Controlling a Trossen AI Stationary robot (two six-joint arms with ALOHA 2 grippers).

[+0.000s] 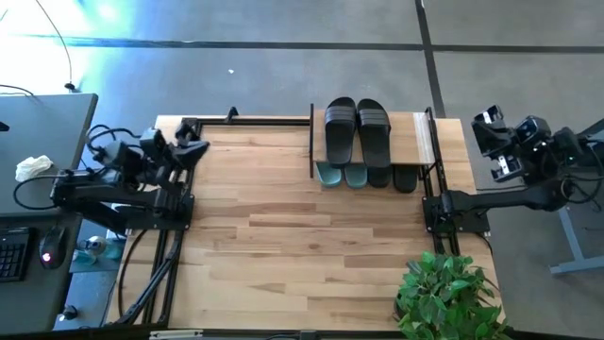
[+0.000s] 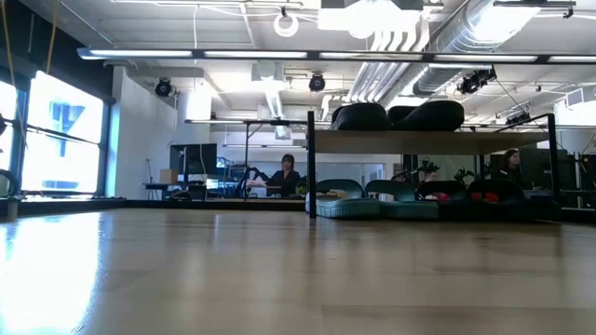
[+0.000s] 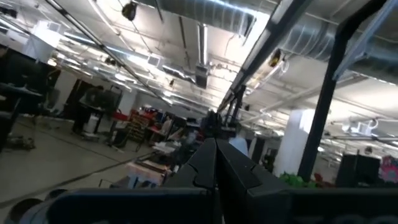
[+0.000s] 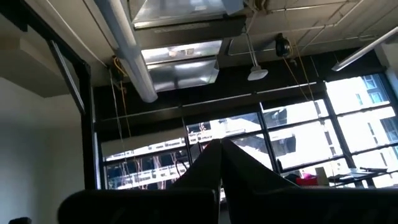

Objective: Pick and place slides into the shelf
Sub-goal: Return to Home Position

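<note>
The shelf stands at the far right part of the wooden table. All six slides are at the shelf. Two black slides lie side by side on its light top board, with the toes toward the far side of the table. The other four stand in a row under the board, on the table surface. In the high view only their front ends come out from under it. From left to right there are two green slides and then two more black slides. The low view shows the same row, the green ones just beside each other and the dark ones to their right.

The left gripper is near the far left corner of the table, well apart from the shelf. Its two fingers are pressed together to one point, they hold nothing, and they point up to the ceiling of the room. The right gripper is past the right edge of the table, near the right end of the shelf but not touching it. Its fingers are also pressed together and empty, turned up toward the ceiling and the windows.

A green plant stands at the near right corner of the table. In the low view, a person is in the room far behind the table.
</note>
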